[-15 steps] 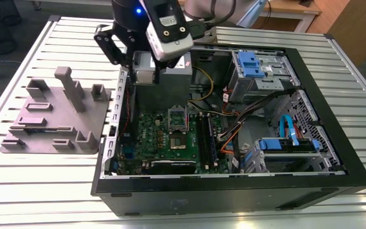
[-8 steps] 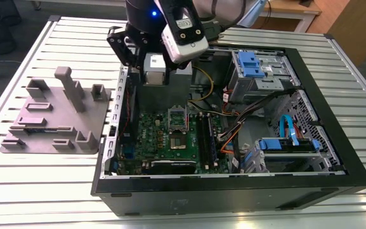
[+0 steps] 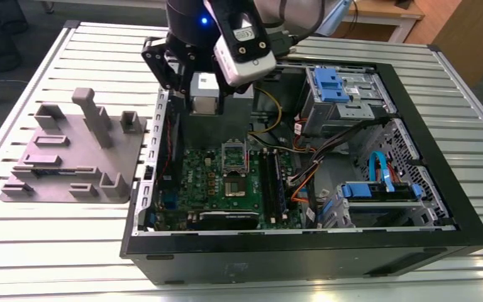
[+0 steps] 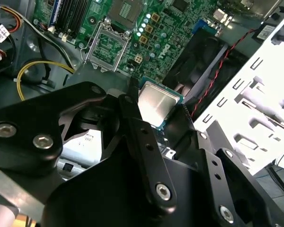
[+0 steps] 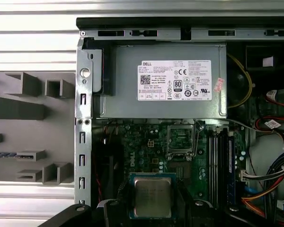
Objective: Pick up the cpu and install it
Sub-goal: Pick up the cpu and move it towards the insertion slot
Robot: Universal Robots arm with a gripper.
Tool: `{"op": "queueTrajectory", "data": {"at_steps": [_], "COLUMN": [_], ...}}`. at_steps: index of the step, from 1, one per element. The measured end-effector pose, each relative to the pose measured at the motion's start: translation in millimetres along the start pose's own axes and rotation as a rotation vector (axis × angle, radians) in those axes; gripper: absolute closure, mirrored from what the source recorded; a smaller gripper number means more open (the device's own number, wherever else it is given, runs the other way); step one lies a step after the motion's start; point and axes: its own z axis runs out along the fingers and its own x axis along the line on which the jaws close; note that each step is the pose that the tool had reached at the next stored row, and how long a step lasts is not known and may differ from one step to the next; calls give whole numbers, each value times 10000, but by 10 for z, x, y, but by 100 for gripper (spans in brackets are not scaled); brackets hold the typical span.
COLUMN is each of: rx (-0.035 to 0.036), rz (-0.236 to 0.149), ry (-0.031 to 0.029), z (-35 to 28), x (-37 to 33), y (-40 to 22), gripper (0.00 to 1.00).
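Arm: one robot arm [image 3: 224,31] reaches down over the open computer case [image 3: 309,251], near the case's back corner on the exterior view's left.
Pincer: the pincer [image 4: 158,111] is pinching the chip, with a black finger [image 4: 132,118] against one edge and another against the opposite edge.
Chip: the cpu [image 5: 153,195] is held flat with its shiny metal top up, clear of the circuit board [image 5: 142,146] beneath it.
Socket: the square socket [image 5: 182,141] sits on the board just beside the grey power supply [image 5: 165,80]. The chip is apart from it, off to one side.
Memory: long dark memory sticks [image 5: 220,156] stand in slots next to the socket.
Cables: a yellow lead [image 4: 33,68] loops near the power supply, and orange and blue cables [image 3: 376,170] run toward the drive bays.
Table: the slatted metal table [image 3: 57,251] carries the case and, on the exterior view's left, a grey holder tray [image 3: 73,157] with upright blocks.
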Motion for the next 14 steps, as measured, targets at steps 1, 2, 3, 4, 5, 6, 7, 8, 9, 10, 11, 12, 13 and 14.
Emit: {"op": "queueTrajectory", "data": {"at_steps": [1, 2, 3, 4, 5, 6, 7, 8, 9, 10, 11, 12, 13, 14], "rx": [0, -1, -2, -2, 1, 0, -1, -1, 0, -1, -2, -2, 0, -1], "rz": [0, 0, 0, 0, 1, 1, 1, 1, 0, 0, 0, 1, 1, 3], "ry": [0, -1, -2, -1, 0, 0, -1, 0, 0, -1, -2, -1, 0, -1], "z": [2, 5, 8, 10, 11, 13, 15, 17, 20, 24, 30, 36, 42, 51], "x": [-3, -8, -18, -31, -45, -61, -79, -99, -119, -138, -154, -166, -178, -190], "y": [-6, -11, -13, -15, -15, -15, -15, -15, -16, -17, -19, -24, -30, -35], "gripper": [53, 53, 53, 53, 53, 53, 53, 53, 53, 53, 53, 53, 53, 53]}}
